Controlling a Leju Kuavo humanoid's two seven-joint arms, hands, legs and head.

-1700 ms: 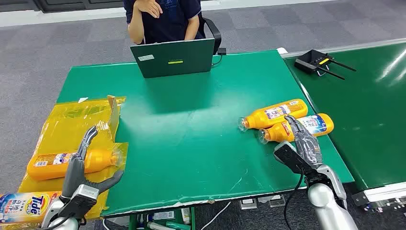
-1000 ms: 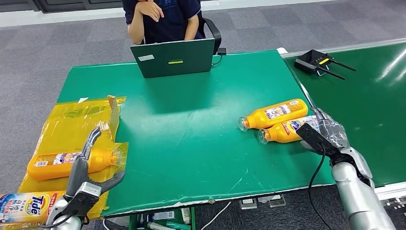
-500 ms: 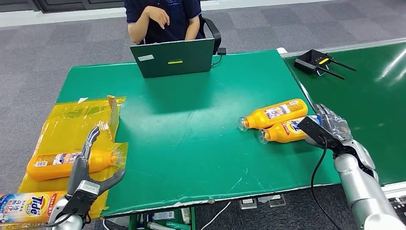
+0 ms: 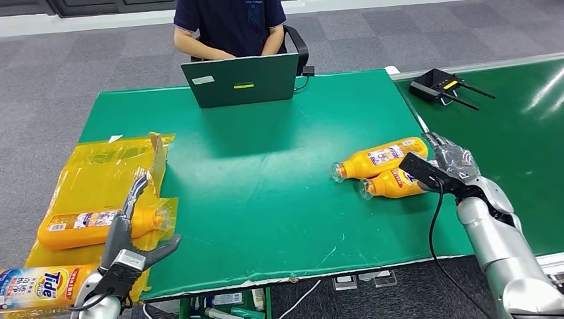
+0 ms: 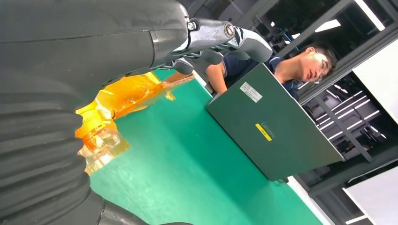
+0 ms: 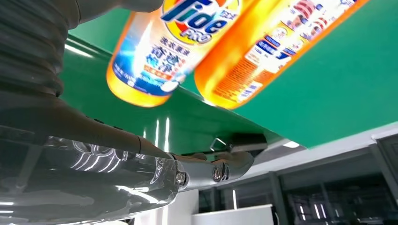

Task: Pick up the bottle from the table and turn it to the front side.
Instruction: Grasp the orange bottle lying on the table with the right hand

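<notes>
Two orange plastic bottles lying side by side on the green table (image 4: 266, 199), near its right edge, caps pointing left. Near orange bottle with the blue Tide label (image 4: 394, 182) touching the far orange bottle with the white label (image 4: 380, 157). Right hand (image 4: 447, 166) hovering at the bottom end of the near bottle, fingers (image 4: 439, 143) stretched past it. Not holding it. Same two bottles seen close up by the right wrist, labels facing the camera.

Left hand (image 4: 130, 242) low at the left corner, holding nothing, fingers spread wide, one long finger pointing up. Just beyond it, a crinkly yellow plastic bag (image 4: 100, 173) spread flat, with a third orange bottle (image 4: 100, 224) lying on top of it. A fourth Tide bottle (image 4: 40, 286) at the bottom left corner.

Dark green laptop (image 4: 241, 80) standing open at the far edge, a person in a dark blue shirt (image 4: 229, 23) sitting behind it. Black remote with antennas (image 4: 439, 86) on the other green table to the right.
</notes>
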